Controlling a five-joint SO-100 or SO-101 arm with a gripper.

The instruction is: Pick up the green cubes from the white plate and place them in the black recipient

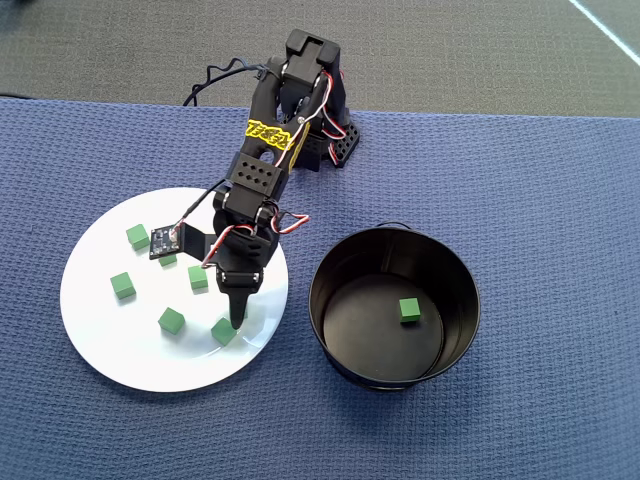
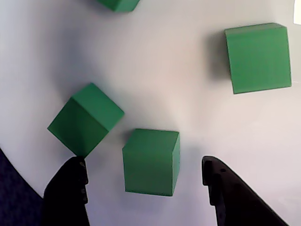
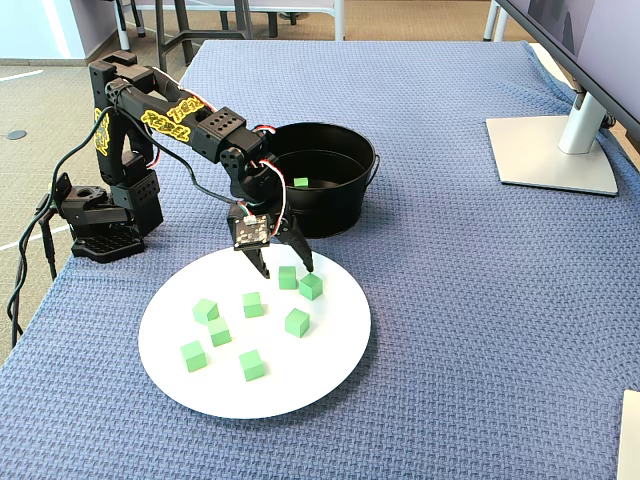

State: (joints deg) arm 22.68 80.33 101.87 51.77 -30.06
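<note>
1. The white plate point(image 3: 330, 360) is large, round and glossy, with a shallow rim. It lies flat on the table.
2. Eight small matte green cubes point(image 3: 297, 322) sit scattered on the plate in the fixed view. They are sharp-edged and identical, spread over both the plate's upper and lower halves.
3. The black pot point(image 1: 460, 270) is round with tall straight walls and a shiny dark floor. In the overhead view it stands just beside the plate at three o'clock, and one loose cube point(image 1: 409, 310) rests on its floor, right of centre.
4. A blue knitted cloth point(image 3: 480, 300) with a fine ribbed weave covers the table. A grey monitor stand point(image 3: 555, 150) sits at the cloth's two o'clock corner in the fixed view, and a bare floor shows beyond the table.
5. The black arm point(image 3: 190, 120) carries yellow lettering and red and white wires. From its base at the table's ten o'clock edge in the fixed view, it bends over and points down at the plate.
6. The gripper point(image 2: 146, 181) has its two dark fingers spread apart, low over the plate. In the wrist view a cube point(image 2: 151, 161) lies between the fingertips, and no contact with it can be seen.
7. A second cube point(image 2: 85, 119), turned corner-on, lies just above the left finger point(image 2: 68, 193) there.
</note>
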